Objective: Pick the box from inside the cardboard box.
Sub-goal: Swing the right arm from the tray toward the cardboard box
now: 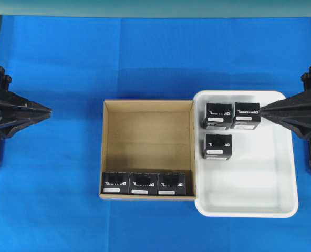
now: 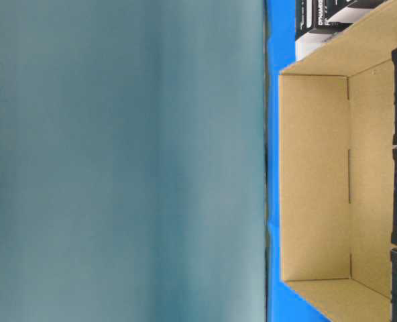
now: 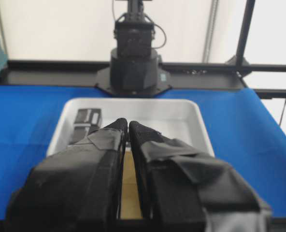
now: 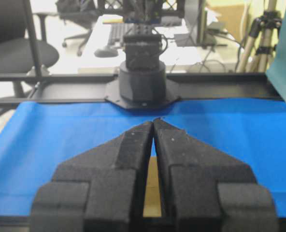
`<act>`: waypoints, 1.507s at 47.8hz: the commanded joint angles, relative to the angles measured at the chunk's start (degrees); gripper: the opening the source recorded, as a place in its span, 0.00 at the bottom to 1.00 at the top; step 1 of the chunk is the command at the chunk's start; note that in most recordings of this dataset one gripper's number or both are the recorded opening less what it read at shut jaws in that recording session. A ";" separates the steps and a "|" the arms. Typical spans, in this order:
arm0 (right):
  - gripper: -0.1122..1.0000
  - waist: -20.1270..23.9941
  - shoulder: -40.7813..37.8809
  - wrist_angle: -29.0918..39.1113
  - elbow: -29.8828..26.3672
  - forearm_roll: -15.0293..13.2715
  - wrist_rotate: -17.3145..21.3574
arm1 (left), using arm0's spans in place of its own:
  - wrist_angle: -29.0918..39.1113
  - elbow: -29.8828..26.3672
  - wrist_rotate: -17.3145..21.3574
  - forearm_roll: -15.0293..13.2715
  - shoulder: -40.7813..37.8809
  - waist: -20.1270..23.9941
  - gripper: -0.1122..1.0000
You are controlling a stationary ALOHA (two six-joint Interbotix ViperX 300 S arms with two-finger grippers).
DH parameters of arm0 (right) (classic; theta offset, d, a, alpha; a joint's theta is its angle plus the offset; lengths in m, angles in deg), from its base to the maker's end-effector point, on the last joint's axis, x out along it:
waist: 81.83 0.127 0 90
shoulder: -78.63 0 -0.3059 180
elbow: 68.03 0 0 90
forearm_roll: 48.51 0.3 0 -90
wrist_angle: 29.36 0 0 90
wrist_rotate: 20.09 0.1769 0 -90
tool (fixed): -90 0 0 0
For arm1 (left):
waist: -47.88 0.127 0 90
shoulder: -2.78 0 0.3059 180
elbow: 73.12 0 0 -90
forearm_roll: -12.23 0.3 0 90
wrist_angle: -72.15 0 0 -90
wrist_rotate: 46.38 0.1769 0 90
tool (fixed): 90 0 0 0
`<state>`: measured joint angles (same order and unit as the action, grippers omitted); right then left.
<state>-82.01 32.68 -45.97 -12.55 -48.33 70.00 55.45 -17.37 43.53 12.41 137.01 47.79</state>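
Tools, left point(image 1: 49, 111) and right point(image 1: 261, 108), are hanging pressed together and empty at the frame's side edges, apparently parked, while three small black cuboid boxes point(image 1: 143, 184) are waiting along the lower wall inside the large brown corrugated cardboard carton point(image 1: 148, 106) at centre.

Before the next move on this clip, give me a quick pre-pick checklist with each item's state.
1. Boxes left in the cardboard box: three black boxes along its near wall: ok.
2. Nothing lying over them: ok.
3. Left gripper empty, jaws together, must open: not ok.
4. Right gripper empty, jaws together: not ok.
5. White tray has bare floor beside its three boxes: ok.
6. Box tightness in the row: cannot tell.
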 commanded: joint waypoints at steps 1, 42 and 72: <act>0.23 -0.18 -0.53 -0.09 -0.26 0.70 0.35 | 1.05 -0.53 -0.35 0.79 -1.67 -0.09 0.23; 0.10 -0.88 -20.83 49.39 -22.15 9.14 8.53 | 14.15 -4.13 -0.26 0.79 -3.52 0.09 0.05; 0.11 -0.18 -48.34 72.51 -45.00 9.58 7.21 | 14.15 -4.39 -0.26 0.79 -3.52 0.70 0.05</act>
<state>-82.45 -13.55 25.48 -54.91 -38.93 77.47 69.86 -20.27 43.27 13.11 133.85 48.06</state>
